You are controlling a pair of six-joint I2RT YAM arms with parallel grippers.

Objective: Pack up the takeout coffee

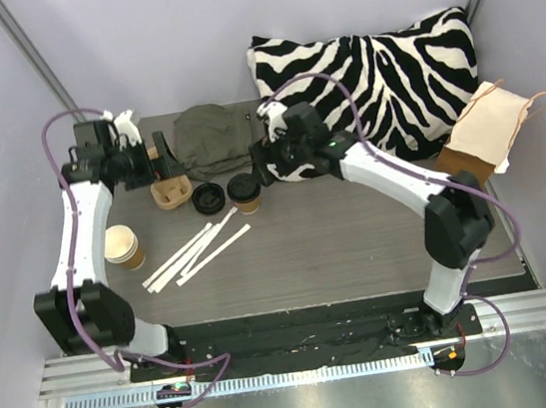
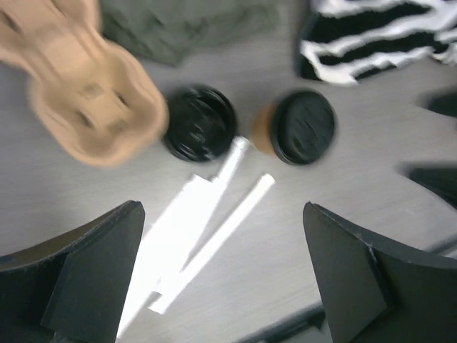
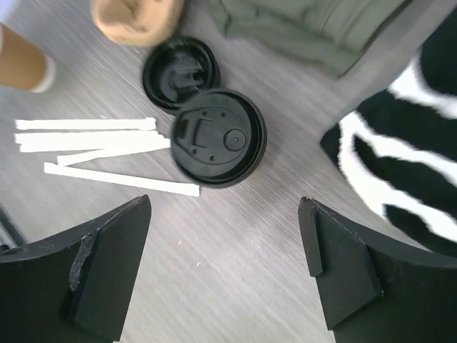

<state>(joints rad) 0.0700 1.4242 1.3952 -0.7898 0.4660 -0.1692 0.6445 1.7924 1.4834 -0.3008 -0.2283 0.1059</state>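
Top external view places the lidded takeout coffee cup (image 1: 245,194) upright on the table (image 1: 359,243), just beside a loose black lid (image 1: 209,197) and near the two-hole carrier (image 1: 171,190), so transfer into a hole is judged short. Right pincer (image 3: 225,207) hovers over the cup with jaws spread wide and empty, positioned for a grasp; left pincer (image 2: 221,211), equally open and empty, sits by the carrier, probably to steady it. A stack of open takeout coffee cups (image 1: 123,247) stands well apart, unlidded.
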